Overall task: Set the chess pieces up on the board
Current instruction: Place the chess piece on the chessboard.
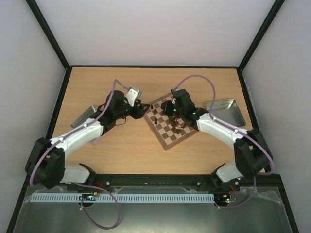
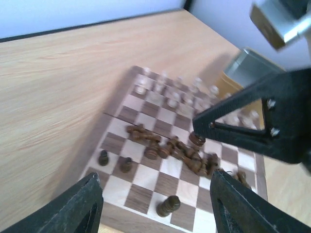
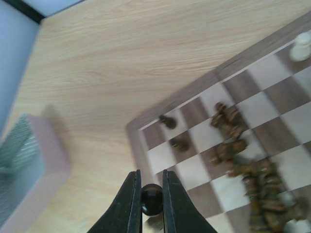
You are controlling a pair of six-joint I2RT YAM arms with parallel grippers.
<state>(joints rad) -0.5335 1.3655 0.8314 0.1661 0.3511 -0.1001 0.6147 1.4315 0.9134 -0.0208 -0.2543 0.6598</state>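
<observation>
Seems mid-placement of the dark side. Pinches one dark brown piece (image 3: 152,200) in the right gripper (image 3: 151,174), jaws clamped on it, over the board's (image 3: 184,104) edge. Holds the left gripper (image 2: 155,201) gaping and empty above the board. Has a heap of dark pieces (image 3: 245,170) lying tumbled mid-board. Next, probably: lower straight onto a free edge square, upright, clear of the standing pawns (image 3: 167,121).

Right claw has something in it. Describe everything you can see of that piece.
The dark piece is small, dark brown and glossy, wood-like; only its rounded top shows, so its type is unclear. It is pinched between the black fingers of the right claw, touched on both sides. It hangs over the board near a corner, apart from the heap of fallen dark pieces. Whether its base touches the board is hidden.
</observation>
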